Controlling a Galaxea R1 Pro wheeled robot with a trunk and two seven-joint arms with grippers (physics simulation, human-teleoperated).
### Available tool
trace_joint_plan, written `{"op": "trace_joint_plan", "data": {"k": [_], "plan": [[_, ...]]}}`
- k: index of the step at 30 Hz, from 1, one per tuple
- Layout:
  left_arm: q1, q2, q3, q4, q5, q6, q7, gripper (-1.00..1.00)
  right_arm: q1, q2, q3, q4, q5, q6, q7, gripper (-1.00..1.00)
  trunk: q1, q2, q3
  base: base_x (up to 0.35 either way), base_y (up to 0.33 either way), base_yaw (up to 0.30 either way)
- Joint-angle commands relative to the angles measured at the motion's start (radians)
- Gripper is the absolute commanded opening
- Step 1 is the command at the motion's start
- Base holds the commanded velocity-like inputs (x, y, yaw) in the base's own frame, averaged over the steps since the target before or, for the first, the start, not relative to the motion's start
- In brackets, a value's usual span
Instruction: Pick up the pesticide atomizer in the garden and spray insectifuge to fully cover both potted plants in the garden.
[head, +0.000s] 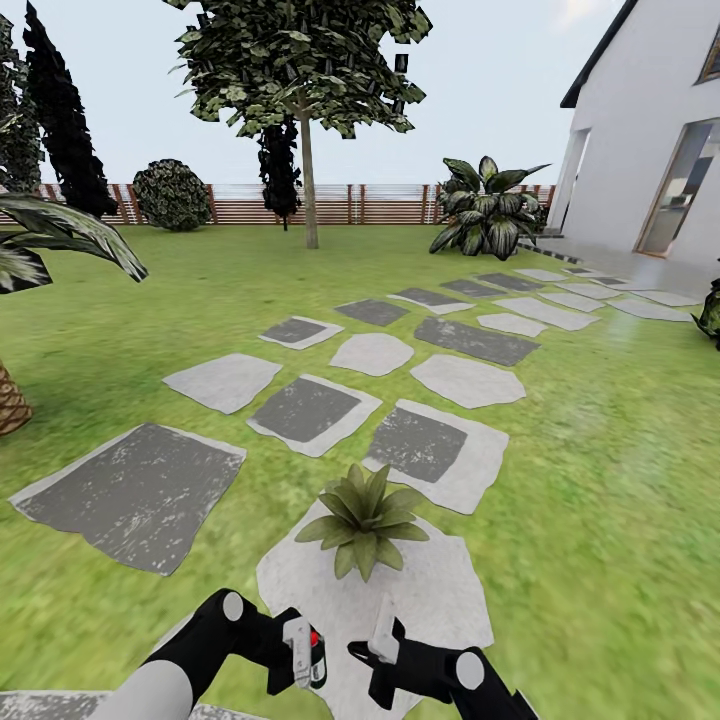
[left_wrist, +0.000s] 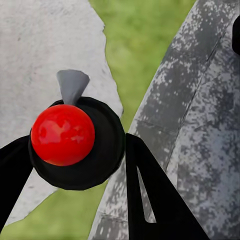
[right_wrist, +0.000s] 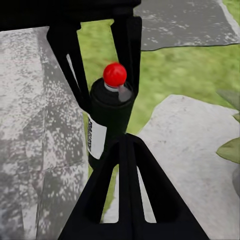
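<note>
Over lawn stones, left gripper clamps the dark, red-topped pesticide atomizer.

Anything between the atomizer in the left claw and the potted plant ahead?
No. In the head view, bare pale stepping stone lies between the pesticide atomizer, held in the left claw, and the potted plant.

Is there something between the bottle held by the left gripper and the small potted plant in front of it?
Nothing visible. The left gripper holds the pesticide atomizer just short of the potted plant, which sits on a pale stepping stone. Between them lies bare stone. The right gripper hangs beside the bottle, not ahead of it.
</note>
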Motion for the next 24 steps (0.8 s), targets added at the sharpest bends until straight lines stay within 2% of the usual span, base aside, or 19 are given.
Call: {"op": "trace_joint_plan", "data": {"k": [1, 9, 24], "plan": [[0.0, -0.001, 0.005, -0.001, -0.008, -0.005, -0.004, -1.0, 0.0, 0.0, 0.001, -0.001, 0.008, -0.005, 0.002, -1.0, 0.0, 0.0, -0.001, 0.0, 0.0, 0.0], [0.004, 0.0, -0.031, 0.0, -0.007, -0.017, -0.006, -1.0, 0.0, 0.002, 0.006, -0.001, 0.008, -0.005, 0.004, -1.0, 0.0, 0.0, -0.001, 0.0, 0.0, 0.0], [0.003, -0.003, -0.032, 0.009, -0.006, -0.041, -0.016, -1.0, 0.0, 0.002, 0.006, -0.001, 0.008, -0.005, 0.004, -1.0, 0.0, 0.0, -0.001, 0.0, 0.0, 0.0]]}}
